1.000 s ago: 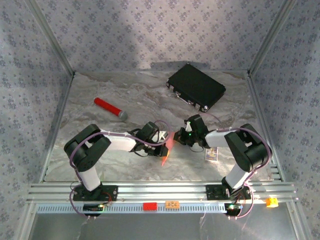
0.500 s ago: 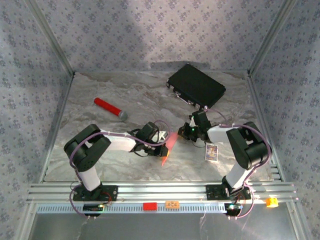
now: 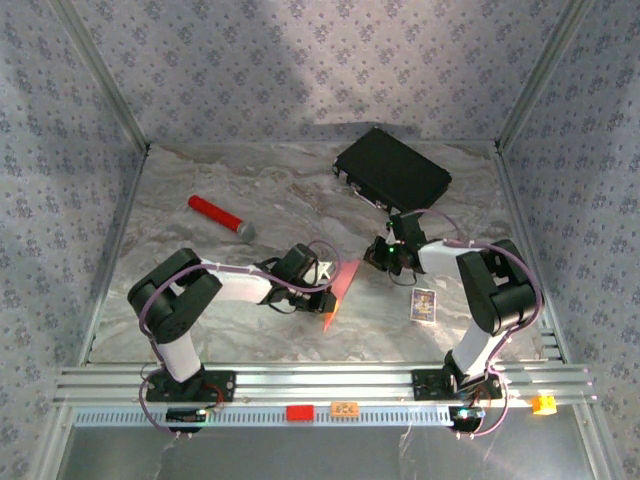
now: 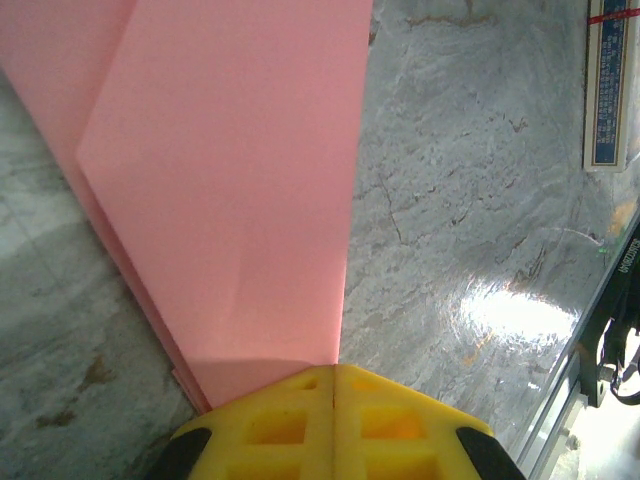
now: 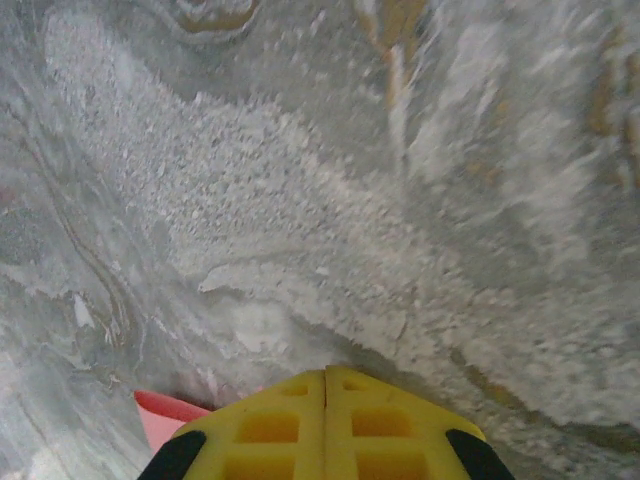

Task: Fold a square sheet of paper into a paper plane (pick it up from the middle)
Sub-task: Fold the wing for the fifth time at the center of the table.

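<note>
Salmon-pink, the folded sheet of paper (image 3: 340,288) lies mid-desk (image 3: 200,280) between the left end effector (image 3: 320,297) and right end effector (image 3: 386,256). We count one red cylinder (image 3: 219,217), one black case (image 3: 392,172) and one card (image 3: 424,305).

From the left wrist, we see fingers (image 4: 280,425) together, tips on the paper. We fear it could skid, skewing the crease.

From the right wrist, fingers (image 5: 270,425) are together, just off a pink corner.

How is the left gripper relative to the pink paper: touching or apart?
Touching. Left wrist view shows the folded pink paper pressed under the left gripper's shut fingers.
</note>
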You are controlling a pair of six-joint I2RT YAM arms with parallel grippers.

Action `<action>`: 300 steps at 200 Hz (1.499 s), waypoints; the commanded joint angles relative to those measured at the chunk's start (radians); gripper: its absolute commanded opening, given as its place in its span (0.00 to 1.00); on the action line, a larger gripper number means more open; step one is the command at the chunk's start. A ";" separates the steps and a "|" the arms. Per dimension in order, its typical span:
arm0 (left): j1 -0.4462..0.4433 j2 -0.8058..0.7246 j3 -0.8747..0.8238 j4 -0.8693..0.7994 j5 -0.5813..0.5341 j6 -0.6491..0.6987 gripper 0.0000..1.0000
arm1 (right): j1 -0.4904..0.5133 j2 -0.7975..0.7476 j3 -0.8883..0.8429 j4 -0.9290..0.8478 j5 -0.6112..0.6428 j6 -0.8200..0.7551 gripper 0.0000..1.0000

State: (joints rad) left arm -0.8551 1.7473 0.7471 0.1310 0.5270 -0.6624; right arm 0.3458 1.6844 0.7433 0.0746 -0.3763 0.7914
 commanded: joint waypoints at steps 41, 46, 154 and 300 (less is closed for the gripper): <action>0.005 0.021 -0.036 -0.121 -0.056 0.023 0.00 | 0.014 -0.192 -0.041 -0.027 -0.022 -0.045 0.06; 0.004 0.021 -0.036 -0.118 -0.056 0.021 0.00 | 0.025 -0.197 -0.048 -0.010 -0.045 -0.043 0.06; 0.004 0.006 -0.053 -0.088 -0.070 0.003 0.00 | 0.274 -0.095 -0.200 0.208 -0.097 0.106 0.03; -0.004 -0.131 -0.016 -0.021 0.009 -0.047 0.11 | 0.259 -0.054 -0.215 0.141 -0.034 0.108 0.01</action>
State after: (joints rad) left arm -0.8555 1.6245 0.7300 0.0662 0.4919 -0.6823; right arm 0.6102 1.6093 0.5411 0.2852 -0.4858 0.8867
